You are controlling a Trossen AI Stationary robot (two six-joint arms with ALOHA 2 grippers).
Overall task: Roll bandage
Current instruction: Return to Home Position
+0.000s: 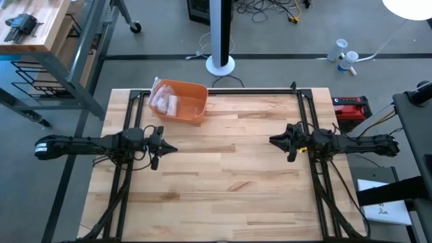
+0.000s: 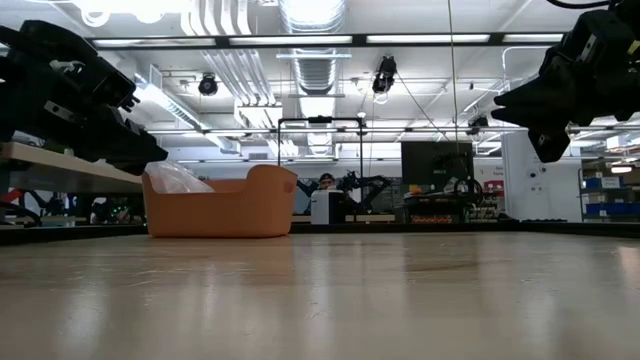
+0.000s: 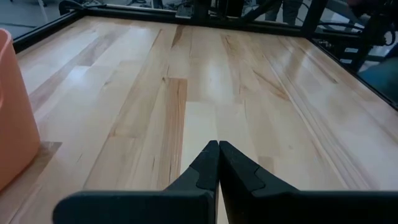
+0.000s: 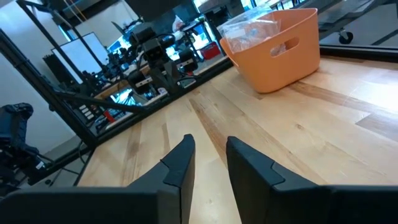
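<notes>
In the orange bin (image 1: 194, 116) — zip bag (image 1: 164, 101) leans upward.

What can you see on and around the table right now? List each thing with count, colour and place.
table: one, light wood, under both arms
orange bin: one, orange, on the table near its far-left corner
zip bag: one, transparent, inside the bin
box: one, red and black, on the floor beside the table's far-right corner
left gripper: one, dark, shut, above the table's left side
right gripper: one, dark, open, above the table's right side
</notes>
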